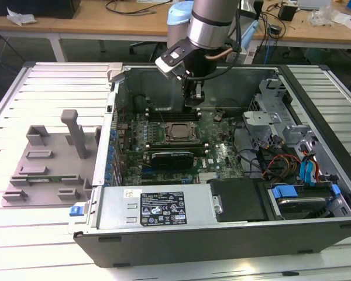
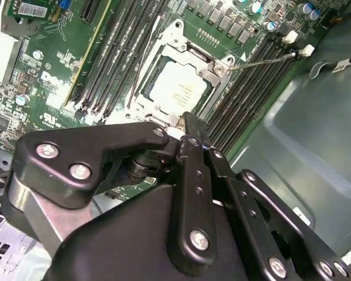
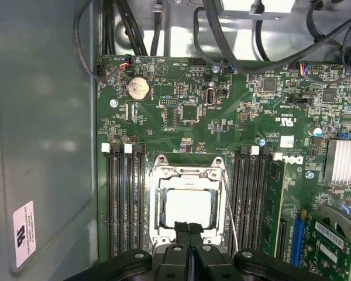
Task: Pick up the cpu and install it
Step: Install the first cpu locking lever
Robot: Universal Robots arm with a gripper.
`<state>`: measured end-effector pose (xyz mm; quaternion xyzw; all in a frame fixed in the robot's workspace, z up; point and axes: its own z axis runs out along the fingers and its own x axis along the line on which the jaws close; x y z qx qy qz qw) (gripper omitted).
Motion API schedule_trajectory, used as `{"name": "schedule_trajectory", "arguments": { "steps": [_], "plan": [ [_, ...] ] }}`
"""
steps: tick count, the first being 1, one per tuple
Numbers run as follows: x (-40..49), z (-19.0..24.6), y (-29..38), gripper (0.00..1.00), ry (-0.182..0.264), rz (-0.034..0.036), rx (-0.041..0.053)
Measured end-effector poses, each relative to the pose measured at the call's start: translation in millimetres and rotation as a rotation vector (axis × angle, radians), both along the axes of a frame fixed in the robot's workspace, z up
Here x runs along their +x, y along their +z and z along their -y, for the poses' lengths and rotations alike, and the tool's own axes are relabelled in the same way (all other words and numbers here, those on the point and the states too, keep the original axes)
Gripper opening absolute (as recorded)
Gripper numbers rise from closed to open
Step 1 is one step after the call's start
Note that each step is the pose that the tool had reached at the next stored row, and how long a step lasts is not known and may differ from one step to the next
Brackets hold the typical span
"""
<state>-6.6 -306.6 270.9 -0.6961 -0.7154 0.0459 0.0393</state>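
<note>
The cpu [image 1: 176,130], a small square chip with a silvery-white top, lies flat inside the silvery socket frame [image 1: 171,139] on the green motherboard of the open computer case. Both wrist views show the cpu [image 2: 178,88] [image 3: 189,206] seated in the socket frame [image 3: 187,171] with the metal bracket around it. My gripper [image 1: 193,100] hangs above the board just behind the socket. Its black fingers [image 3: 183,231] are pressed together over the chip's near edge, with nothing between them. The gripper [image 2: 186,127] is shut and holds nothing.
A grey plastic fixture tray [image 1: 47,158] sits on the slatted table at the exterior view's left. The labelled power supply [image 1: 158,205] lies along the case's front. Memory slots [image 3: 124,199] flank the socket. Drive cages and cables [image 1: 286,158] fill the case's right.
</note>
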Motion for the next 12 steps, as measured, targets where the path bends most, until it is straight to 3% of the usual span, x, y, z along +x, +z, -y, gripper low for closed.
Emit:
{"name": "schedule_trajectory", "arguments": {
  "steps": [1, 3, 9, 12],
  "plan": [
    [0.0, 0.0, 0.0, 0.11, 0.019, -0.0001, -0.0001],
    [0.0, 0.0, -0.2, 0.11, 0.122, 0.0000, 0.0000],
    [0.0, 0.0, -0.4, 0.11, 0.345, 0.0001, 0.0001],
    [0.0, 0.0, -0.5, 0.11, 0.401, 0.0001, 0.0001]
  ]
}}
